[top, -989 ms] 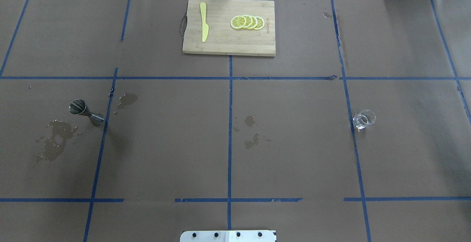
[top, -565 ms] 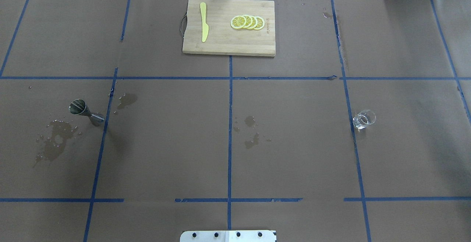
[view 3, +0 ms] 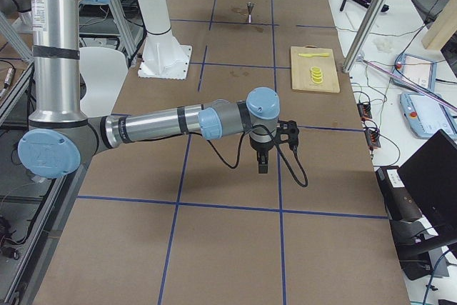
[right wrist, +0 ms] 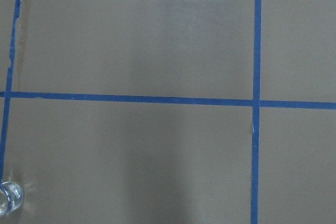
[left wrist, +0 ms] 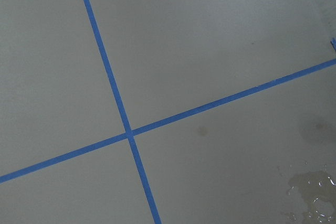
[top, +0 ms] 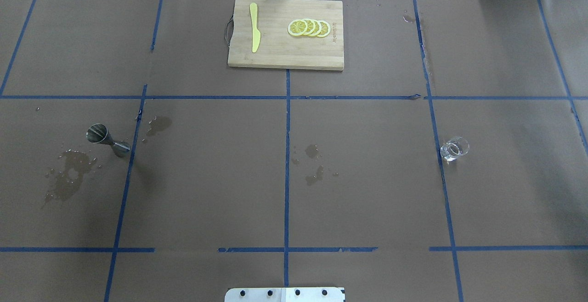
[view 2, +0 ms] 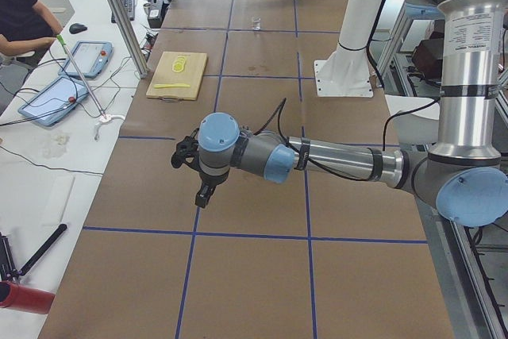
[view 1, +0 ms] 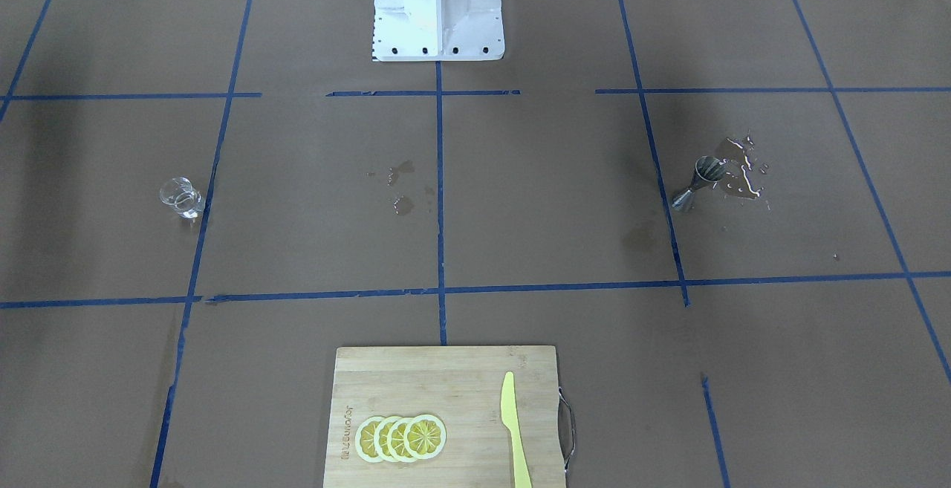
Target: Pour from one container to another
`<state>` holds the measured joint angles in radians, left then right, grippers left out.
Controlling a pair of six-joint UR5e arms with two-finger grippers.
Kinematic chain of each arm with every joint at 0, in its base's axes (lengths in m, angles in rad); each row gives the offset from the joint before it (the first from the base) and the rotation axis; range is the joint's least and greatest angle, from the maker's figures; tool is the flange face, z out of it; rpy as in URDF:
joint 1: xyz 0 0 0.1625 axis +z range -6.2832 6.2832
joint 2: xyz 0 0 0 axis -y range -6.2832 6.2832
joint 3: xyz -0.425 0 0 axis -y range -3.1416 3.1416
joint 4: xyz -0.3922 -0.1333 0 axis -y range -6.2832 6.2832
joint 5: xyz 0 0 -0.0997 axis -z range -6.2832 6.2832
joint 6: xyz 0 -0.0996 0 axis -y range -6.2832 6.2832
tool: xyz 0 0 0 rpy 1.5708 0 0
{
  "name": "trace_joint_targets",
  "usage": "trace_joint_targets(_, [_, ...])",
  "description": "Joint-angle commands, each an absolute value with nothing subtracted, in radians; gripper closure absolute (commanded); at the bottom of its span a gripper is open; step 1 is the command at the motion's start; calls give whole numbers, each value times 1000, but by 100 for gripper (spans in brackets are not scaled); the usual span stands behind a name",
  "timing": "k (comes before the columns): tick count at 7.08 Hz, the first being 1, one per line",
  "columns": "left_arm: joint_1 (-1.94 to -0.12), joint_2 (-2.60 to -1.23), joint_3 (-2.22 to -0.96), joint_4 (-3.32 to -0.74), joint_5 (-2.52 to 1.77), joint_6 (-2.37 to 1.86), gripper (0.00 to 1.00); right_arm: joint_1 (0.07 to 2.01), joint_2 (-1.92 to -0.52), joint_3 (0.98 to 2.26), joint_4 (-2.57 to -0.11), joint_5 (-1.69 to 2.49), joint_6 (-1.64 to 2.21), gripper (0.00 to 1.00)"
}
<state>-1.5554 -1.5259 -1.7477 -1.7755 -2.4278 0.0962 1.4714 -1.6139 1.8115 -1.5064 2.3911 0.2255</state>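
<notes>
The clear glass measuring cup (top: 455, 149) stands alone right of centre on the brown paper; it also shows in the front view (view 1: 180, 197) and at the bottom left corner of the right wrist view (right wrist: 8, 203). The steel jigger (top: 108, 139) stands upright on the left side beside a wet patch, and is the jigger (view 1: 695, 182) in the front view. Nothing holds either one. My left gripper (view 2: 203, 193) and right gripper (view 3: 262, 165) hang above the paper and show only in the side views, so I cannot tell if they are open or shut.
A wooden cutting board (top: 275, 56) at the far centre carries lemon slices (top: 308, 28) and a yellow knife (top: 254, 27). A wet spill (top: 66, 178) lies by the jigger, smaller stains (top: 313, 164) near the middle. The white robot base (view 1: 438, 5) is at the near edge.
</notes>
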Motion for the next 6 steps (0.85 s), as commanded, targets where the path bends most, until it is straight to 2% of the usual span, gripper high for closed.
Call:
trace_joint_targets(1, [-1554,-1532,-1759,-1781,-2427,68,0,1471,-1615,1810,-1506,2391,225,0])
trace_joint_targets(2, [-1542,-1537,-1769,-1852,-2425,-90,0,1471,-1615,1810,-1508,2393,227,0])
trace_joint_targets(3, [-1479,-1525,-1766,-2044,-2419,-271,0,1471,-1626,1810,-1506,2393,229,0])
trace_joint_targets(6, [-1193,-1528,-1787,-2340,-2207,-728,0,1467,-1626,1812,-1470,2391,225,0])
